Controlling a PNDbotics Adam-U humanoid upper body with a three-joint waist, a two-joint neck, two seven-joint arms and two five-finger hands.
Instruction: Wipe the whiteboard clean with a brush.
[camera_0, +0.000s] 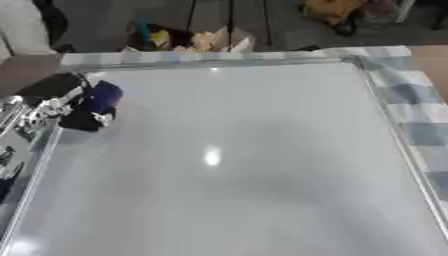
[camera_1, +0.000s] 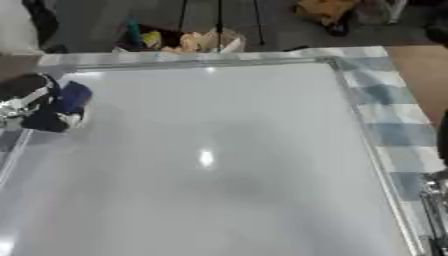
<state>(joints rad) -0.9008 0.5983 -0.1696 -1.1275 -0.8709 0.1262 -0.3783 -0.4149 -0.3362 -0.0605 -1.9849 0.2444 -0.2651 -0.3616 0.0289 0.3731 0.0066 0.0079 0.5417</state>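
Observation:
A large whiteboard (camera_0: 227, 160) with a silver frame fills the table before me; its surface looks blank, with one bright glare spot. At its upper left edge my left hand (camera_0: 80, 119) is curled round a dark blue brush (camera_0: 103, 96) that rests against the board. The black and silver left arm comes in along the left frame. Of my right arm only a silver and black part shows, at the lower right edge of the right eye view; the right hand itself is out of sight.
A blue and white checked cloth (camera_0: 420, 100) lies under the board and shows along its right and far sides. Beyond the far edge a bin (camera_1: 188, 40) with yellow and tan things stands on the floor.

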